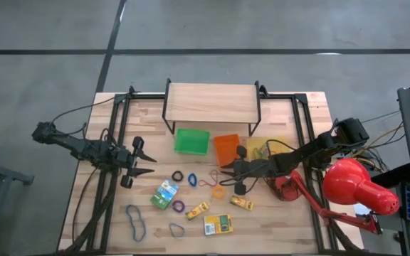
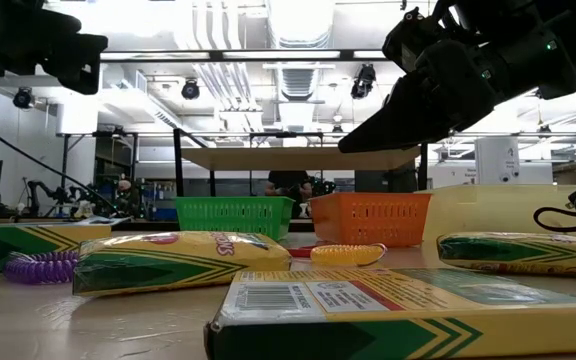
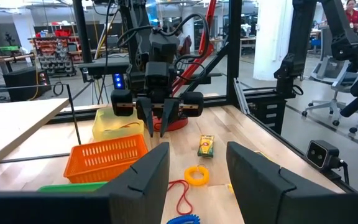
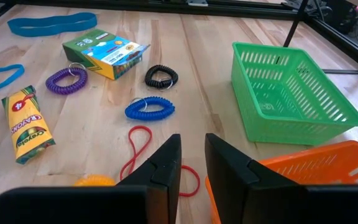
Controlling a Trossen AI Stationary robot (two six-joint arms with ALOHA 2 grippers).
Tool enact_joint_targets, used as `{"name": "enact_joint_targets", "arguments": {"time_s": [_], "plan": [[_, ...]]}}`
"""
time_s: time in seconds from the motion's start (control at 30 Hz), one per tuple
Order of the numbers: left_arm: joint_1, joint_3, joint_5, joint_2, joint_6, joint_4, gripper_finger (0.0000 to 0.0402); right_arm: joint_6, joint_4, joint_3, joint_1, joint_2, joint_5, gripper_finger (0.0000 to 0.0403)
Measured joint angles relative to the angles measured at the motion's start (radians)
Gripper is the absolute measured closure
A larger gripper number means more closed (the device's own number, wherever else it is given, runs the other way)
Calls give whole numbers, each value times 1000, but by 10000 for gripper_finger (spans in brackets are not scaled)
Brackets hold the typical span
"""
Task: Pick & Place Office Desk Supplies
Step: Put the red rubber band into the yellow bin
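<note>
My right gripper (image 1: 224, 169) hangs above the table beside the orange tray (image 1: 227, 148), tipped a little downward. Its fingers stand a narrow gap apart (image 4: 192, 148) with nothing between them. Below and ahead of it lie a red rubber band (image 4: 138, 146), a yellow coil band (image 1: 219, 191), a blue coil (image 4: 149, 109), a black coil (image 4: 161, 77) and a purple coil (image 4: 67, 79). A green printed box (image 1: 164, 194) and yellow boxes (image 1: 197, 210) (image 1: 243, 203) (image 1: 218, 225) lie flat on the wood. My left gripper (image 1: 151, 163) waits open at the table's left, held level.
A green tray (image 1: 192, 141) and a yellow tray (image 1: 265, 148) flank the orange one in front of a wooden shelf (image 1: 211, 103). A red desk lamp (image 1: 354, 186) stands at the right. Blue flat bands (image 1: 135, 220) (image 1: 176, 230) lie near the front edge.
</note>
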Motion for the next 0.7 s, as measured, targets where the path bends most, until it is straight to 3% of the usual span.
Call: {"name": "enact_joint_targets", "arguments": {"time_s": [0.53, 0.7], "plan": [[0, 0, 0, 0, 1, -12, 238, 10, 17, 0, 0, 0, 0, 335], [0, 0, 0, 0, 3, -48, 238, 188, 10, 0, 0, 1, 0, 335]]}}
